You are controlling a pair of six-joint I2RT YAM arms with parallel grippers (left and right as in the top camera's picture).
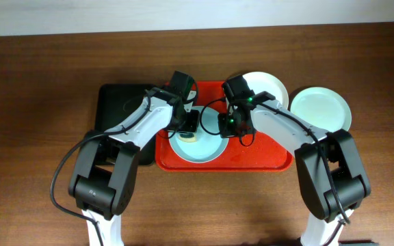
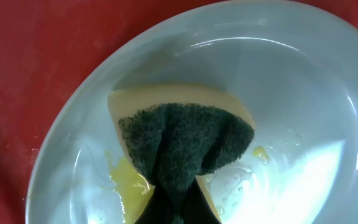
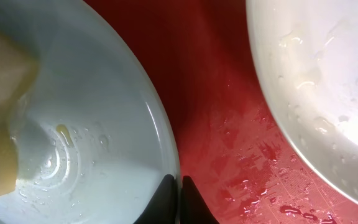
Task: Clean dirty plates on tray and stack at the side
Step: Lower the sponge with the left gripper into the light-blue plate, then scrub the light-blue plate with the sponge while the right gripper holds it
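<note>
A pale blue plate (image 1: 198,147) lies on the red tray (image 1: 265,158). My left gripper (image 1: 191,123) is shut on a yellow sponge with a dark green scouring face (image 2: 185,140) and presses it into the plate (image 2: 291,81); yellow smears (image 2: 129,183) lie beside it. My right gripper (image 1: 228,124) is shut on the plate's rim (image 3: 166,162), one finger inside and one outside. A white plate (image 1: 269,87) rests on the tray's far right corner, also in the right wrist view (image 3: 316,93). A second pale blue plate (image 1: 321,109) sits on the table to the right of the tray.
A black tray (image 1: 118,102) lies left of the red tray, under my left arm. The red tray's floor (image 3: 229,155) is wet with droplets between the two plates. Brown wooden table (image 1: 33,102) surrounds everything.
</note>
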